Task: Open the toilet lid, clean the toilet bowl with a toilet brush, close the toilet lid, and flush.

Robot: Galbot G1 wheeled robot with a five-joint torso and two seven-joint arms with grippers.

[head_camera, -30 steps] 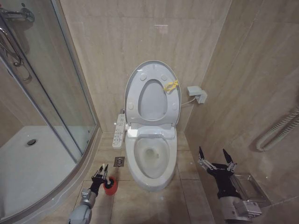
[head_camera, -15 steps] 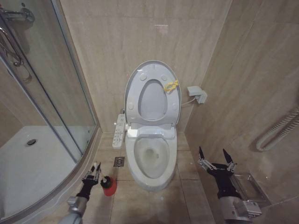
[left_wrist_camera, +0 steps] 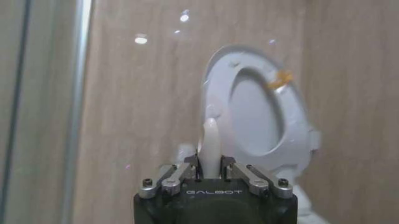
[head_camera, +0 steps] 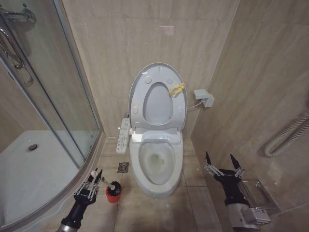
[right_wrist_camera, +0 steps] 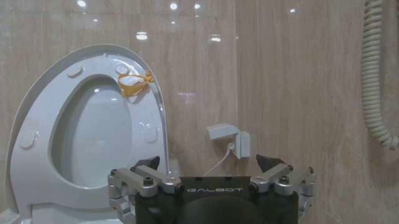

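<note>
Now the left pincer [head_camera: 91, 185], low left in the head view, is closed on the toilet brush [head_camera: 110, 185] handle, its head in the red holder [head_camera: 113, 195]. The toilet lid [head_camera: 158, 99] stands raised above the toilet bowl [head_camera: 155, 163], ready for scrubbing. The right pincer [head_camera: 223, 164], lower right, waits spread wide, holding nothing.

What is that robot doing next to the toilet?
It is cleaning the bathroom. The toilet lid is already up against the wall, so the toilet bowl is open. The left gripper, low beside the bowl, is shut on the white handle of the toilet brush, whose dark head sits at the red holder cup on the floor. The right gripper waits open on the other side of the toilet.
</note>
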